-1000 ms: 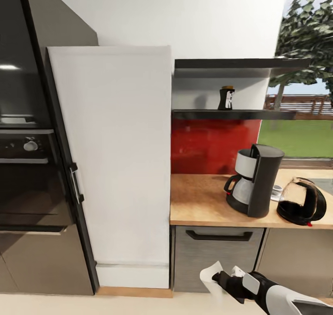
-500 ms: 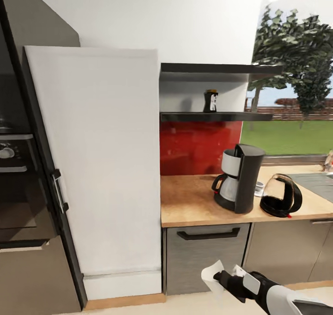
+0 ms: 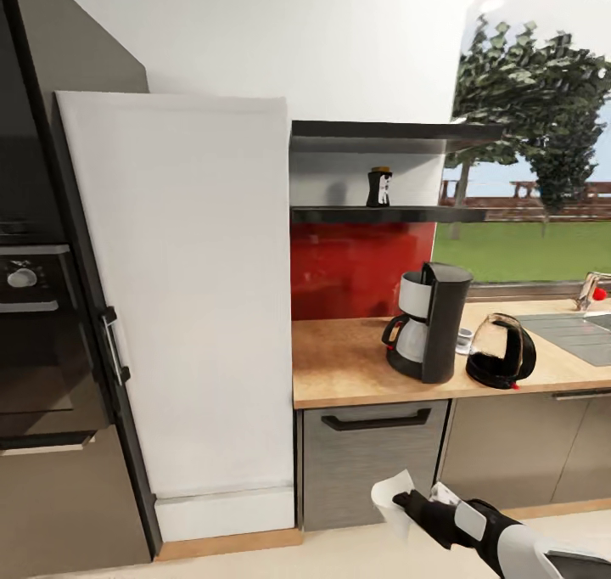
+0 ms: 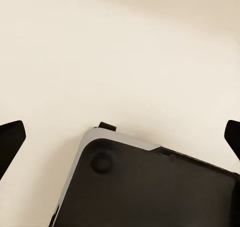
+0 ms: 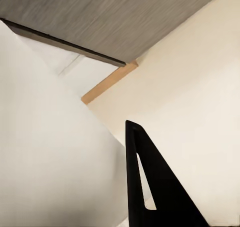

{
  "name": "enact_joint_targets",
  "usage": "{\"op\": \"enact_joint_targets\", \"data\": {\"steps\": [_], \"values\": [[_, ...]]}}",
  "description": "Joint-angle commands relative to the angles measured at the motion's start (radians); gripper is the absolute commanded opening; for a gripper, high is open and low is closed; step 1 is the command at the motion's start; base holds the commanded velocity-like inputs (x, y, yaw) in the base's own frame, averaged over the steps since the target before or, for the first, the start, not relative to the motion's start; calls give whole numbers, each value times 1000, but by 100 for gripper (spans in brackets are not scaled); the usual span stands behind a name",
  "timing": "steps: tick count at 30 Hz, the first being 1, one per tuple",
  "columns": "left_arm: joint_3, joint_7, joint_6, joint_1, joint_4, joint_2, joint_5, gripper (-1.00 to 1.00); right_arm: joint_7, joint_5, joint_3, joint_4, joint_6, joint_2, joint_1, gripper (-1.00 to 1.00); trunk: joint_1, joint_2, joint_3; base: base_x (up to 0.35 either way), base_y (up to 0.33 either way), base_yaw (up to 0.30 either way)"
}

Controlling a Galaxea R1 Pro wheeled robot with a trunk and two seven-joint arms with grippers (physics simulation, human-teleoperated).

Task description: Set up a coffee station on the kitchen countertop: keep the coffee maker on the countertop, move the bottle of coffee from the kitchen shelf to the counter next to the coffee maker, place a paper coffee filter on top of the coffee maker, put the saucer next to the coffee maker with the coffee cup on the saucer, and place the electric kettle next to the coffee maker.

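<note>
Your right gripper (image 3: 406, 501) is clamped on the paper coffee filter (image 3: 392, 503), low in front of the drawer (image 3: 373, 456), below counter height. The filter is a white flap sticking up and toward the fridge side; its long axis is hard to call, and the lower edge blurs into the floor (image 3: 339, 553). In the right wrist view the filter (image 5: 45, 147) covers much of the frame beside one dark finger (image 5: 150, 187); the second finger is hidden. Your left gripper (image 4: 120, 142) is spread wide, its tips in view at the frame edges, over the robot base (image 4: 150, 187).

The coffee maker (image 3: 428, 323) stands upright on the countertop (image 3: 339, 362), carafe handle facing the fridge (image 3: 182, 299). The electric kettle (image 3: 501, 351) sits just beside it, toward the sink (image 3: 577, 333). Between them is a small pale item, too small to identify. The bottle of coffee (image 3: 379, 186) stands upright on the shelf (image 3: 382, 214).
</note>
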Motion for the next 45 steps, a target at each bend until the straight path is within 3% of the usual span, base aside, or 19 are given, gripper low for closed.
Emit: {"op": "enact_joint_targets", "data": {"steps": [1, 10, 41, 42, 44, 45], "values": [[-1, 3, -2, 0, 0, 0, 2, 100, 29, -3, -8, 3, -2, -7, -1, -100, 0, -1, 0, -4, 1, 0], [-1, 3, 1, 0, 0, 0, 2, 100, 87, -12, -8, 2, -35, -27, -1, -100, 0, -1, 0, 20, 0, 0], [1, 3, 15, 0, 1, 1, 5, 100, 87, -1, -6, 0, -39, -27, -1, -100, 0, -1, 0, 33, 0, 0], [3, 3, 7, 0, 0, 1, 8, 100, 88, 3, 28, -20, 10, -27, -1, -100, 0, -1, 0, 0, 0, 0], [4, 3, 8, 0, 0, 1, 8, 100, 84, 3, 37, -53, 48, -27, -1, -100, 0, -1, 0, 0, 0, 0], [4, 3, 9, 0, 0, 1, 8, 100, 77, 3, 43, -120, 102, -27, -1, -100, 0, -1, 0, 0, 0, 0]]}}
